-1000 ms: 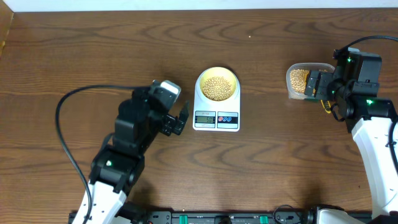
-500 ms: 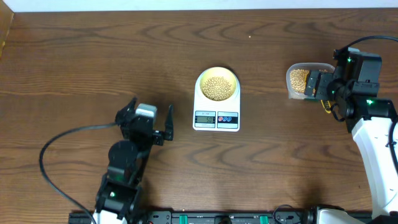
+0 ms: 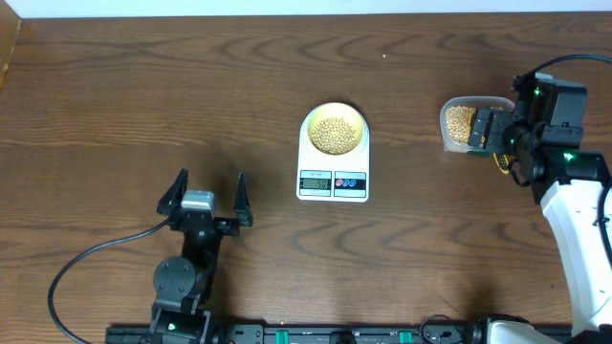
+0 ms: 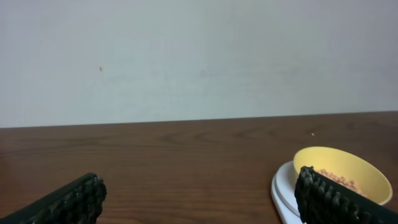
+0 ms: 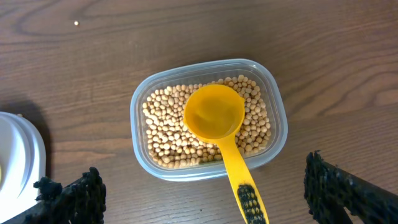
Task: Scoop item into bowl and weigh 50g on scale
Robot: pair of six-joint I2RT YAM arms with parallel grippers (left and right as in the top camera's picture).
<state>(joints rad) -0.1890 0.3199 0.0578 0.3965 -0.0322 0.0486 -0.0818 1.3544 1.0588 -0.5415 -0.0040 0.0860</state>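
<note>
Looking down on the brown wooden worktop [image 3: 143, 86] now. Dead centre: white flat rectangular digital scale [image 3: 333, 168], display and two buttons along the 6 o'clock edge. Sitting on its platform toward 12 o'clock, small round pale yellow-green bowl [image 3: 308, 126], loaded with small round tan beans [image 3: 334, 134]. Can't read the display from up here.

Over at 3 o'clock, well apart from the scale, clear rectangular plastic container [image 5: 134, 118], holding more of the same beans. Lying on those, small yellow plastic scoop [image 5: 214, 112], cup up and empty, handle poking out over the rim toward 6 o'clock in the wrist view. Right claw [image 5: 202, 190] poised over it, spread wide, pinching nothing, jaws either side of the handle and clear of it.

Down at 7 o'clock, left claw [image 3: 210, 178], also spread wide and empty, aimed at 12 o'clock, well apart from the scale. From its wrist camera, bowl wall low at 4 o'clock, beans just peeking over the rim.
</note>
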